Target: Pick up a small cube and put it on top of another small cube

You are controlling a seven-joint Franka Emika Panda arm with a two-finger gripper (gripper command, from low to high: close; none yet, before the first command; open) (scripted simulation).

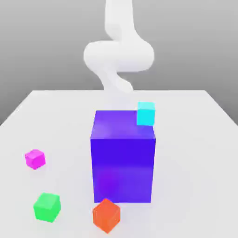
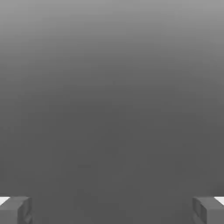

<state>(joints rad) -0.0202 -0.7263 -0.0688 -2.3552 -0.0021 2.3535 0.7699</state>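
A white bench (image 1: pixel 195 139) is set against a plain grey backdrop. The small magenta cube (image 1: pixel 35 159) is seen near the exterior view's left edge, well apart from the big blue block (image 1: pixel 123 162). A cyan cube (image 1: pixel 146 113) rests on top of the block, at its right edge. A green cube (image 1: pixel 47 207) and an orange cube (image 1: pixel 106 215) are placed in front. The arm (image 1: pixel 118 53) is cut off behind the block. In the hand view, the end effector (image 2: pixel 112 210) is spread wide, holding nothing.
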